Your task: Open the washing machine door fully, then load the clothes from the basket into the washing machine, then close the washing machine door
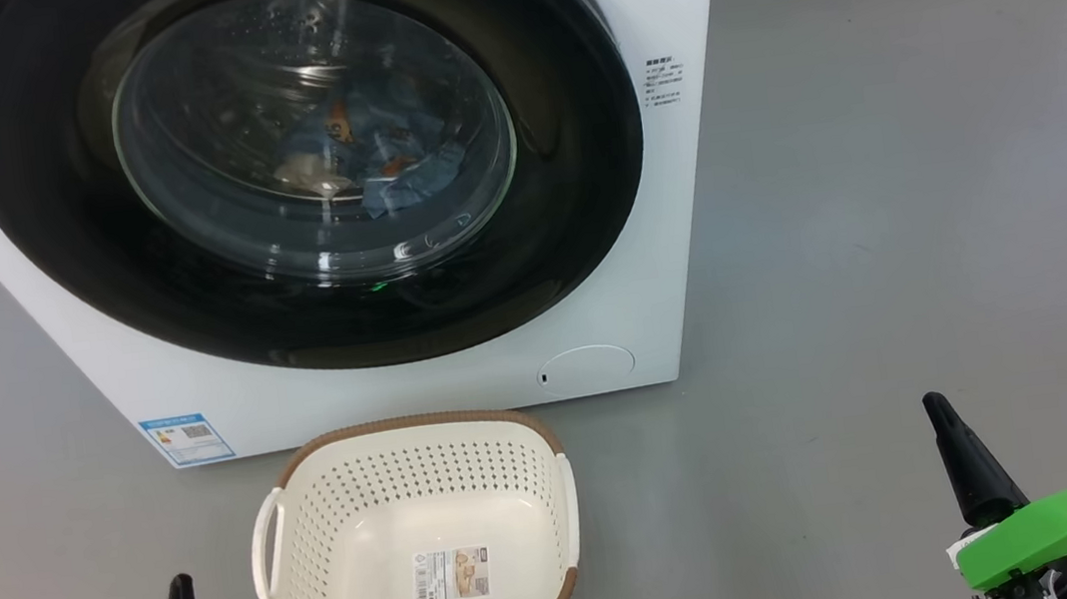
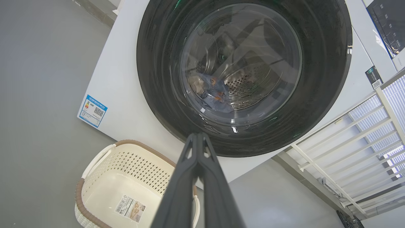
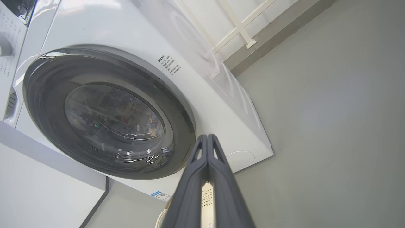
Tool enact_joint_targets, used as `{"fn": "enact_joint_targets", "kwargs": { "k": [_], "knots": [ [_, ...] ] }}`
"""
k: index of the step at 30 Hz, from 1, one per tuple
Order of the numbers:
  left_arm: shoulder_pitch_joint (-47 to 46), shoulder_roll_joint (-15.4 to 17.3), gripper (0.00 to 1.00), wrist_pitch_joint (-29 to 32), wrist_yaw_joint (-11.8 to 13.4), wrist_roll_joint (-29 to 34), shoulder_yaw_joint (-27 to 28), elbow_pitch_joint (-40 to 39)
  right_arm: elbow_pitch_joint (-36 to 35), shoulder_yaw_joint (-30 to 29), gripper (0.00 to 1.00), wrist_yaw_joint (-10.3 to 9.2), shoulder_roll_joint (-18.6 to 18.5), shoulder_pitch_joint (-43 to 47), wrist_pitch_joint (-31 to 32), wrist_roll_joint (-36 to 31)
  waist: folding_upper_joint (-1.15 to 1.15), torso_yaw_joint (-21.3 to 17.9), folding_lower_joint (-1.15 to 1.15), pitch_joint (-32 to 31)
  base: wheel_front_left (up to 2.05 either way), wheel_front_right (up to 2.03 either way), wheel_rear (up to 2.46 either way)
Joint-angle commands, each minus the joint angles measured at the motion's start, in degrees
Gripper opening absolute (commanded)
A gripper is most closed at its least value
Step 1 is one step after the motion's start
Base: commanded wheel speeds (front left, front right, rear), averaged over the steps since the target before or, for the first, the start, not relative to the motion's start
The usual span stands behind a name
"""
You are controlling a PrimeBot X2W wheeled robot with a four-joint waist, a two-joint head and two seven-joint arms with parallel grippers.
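Left gripper point(image 1: 181, 583) and right gripper point(image 1: 937, 406) pinched shut, empty, short of the washing machine point(image 1: 662, 14); basket point(image 1: 412, 422) emptied at its foot, clothes point(image 1: 398, 169) inside behind the closed washing machine door point(image 1: 30, 196): closing step looks done, next move likely just withdrawal.

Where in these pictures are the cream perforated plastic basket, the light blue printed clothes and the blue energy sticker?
Cream perforated plastic basket point(image 1: 413, 474): head view, far perforated wall.
Light blue printed clothes point(image 1: 409, 178): head view, a blue fold of fabric.
Blue energy sticker point(image 1: 187, 439): head view, sticker's middle.
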Motion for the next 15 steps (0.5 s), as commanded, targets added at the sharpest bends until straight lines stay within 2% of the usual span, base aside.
{"fn": "enact_joint_targets", "kwargs": {
  "k": [1,15],
  "knots": [
    [-2.42,0.47,0.0,0.19,-0.06,-1.42,1.3,-0.85,-1.64,0.04,0.0,-0.06,-0.1,-1.24,0.29,1.14,0.0,0.04,0.0,-0.01,0.0,0.0,0.0],
    [-3.67,0.28,0.0,2.34,-0.09,-9.24,2.14,0.25,-1.9,-1.59,0.0,-0.07,1.15,-1.17,2.6,8.27,0.0,0.5,0.0,-0.18,0.0,0.0,0.0]
  ]
}}
